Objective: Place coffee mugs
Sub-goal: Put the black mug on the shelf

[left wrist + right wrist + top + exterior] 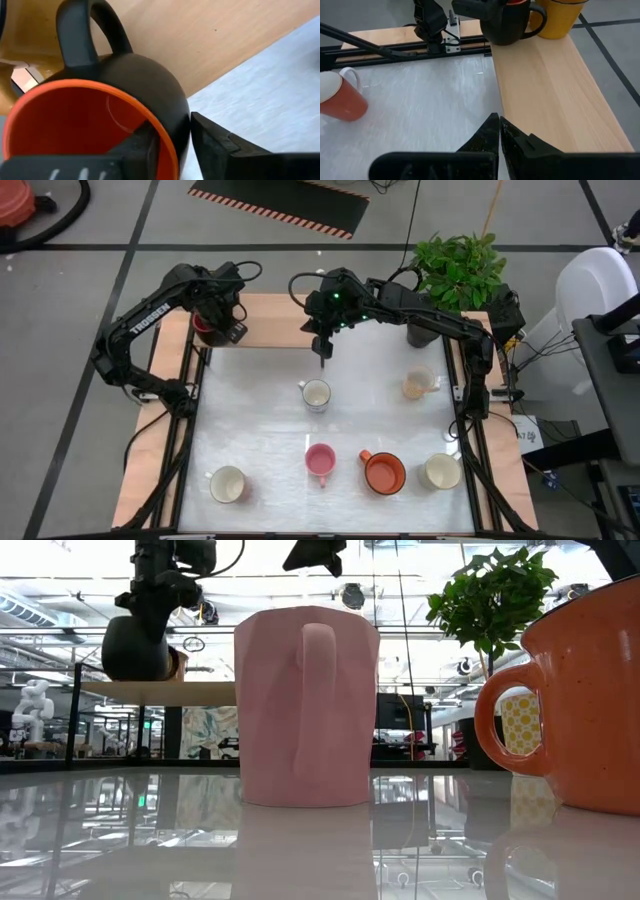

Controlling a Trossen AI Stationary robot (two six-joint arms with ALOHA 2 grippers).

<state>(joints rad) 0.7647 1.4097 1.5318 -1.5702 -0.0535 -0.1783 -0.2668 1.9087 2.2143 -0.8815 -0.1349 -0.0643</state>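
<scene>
Coffee mugs are spread over the white table point(260, 430). The one in hand is the dark mug with the red inside point(145, 80), at about 10 o'clock on the wooden ledge point(270, 315). From the low view it seems to rest on the ledge or just above it. The left gripper point(172, 125) straddles its wall at a narrow gap, with one finger inside the cup. The outer finger point(220, 145) stands a sliver off the wall, so I judge the mug is not clamped.

The risk is at the lift-off. If the gripper rises at a tilt, the inner finger could hook the rim. That could tip the mug or push it into the yellow mug point(560, 17) just beside it.

At 12 o'clock the right gripper point(322, 358) hangs pinched closed and empty, near the table's far edge. The white mug point(315, 394) sits just nearer in. A careless descent or sweep there could knock it.

The pink mug point(320, 460) and orange mug point(383, 472) at about 6 o'clock stand well apart from both arms.
</scene>
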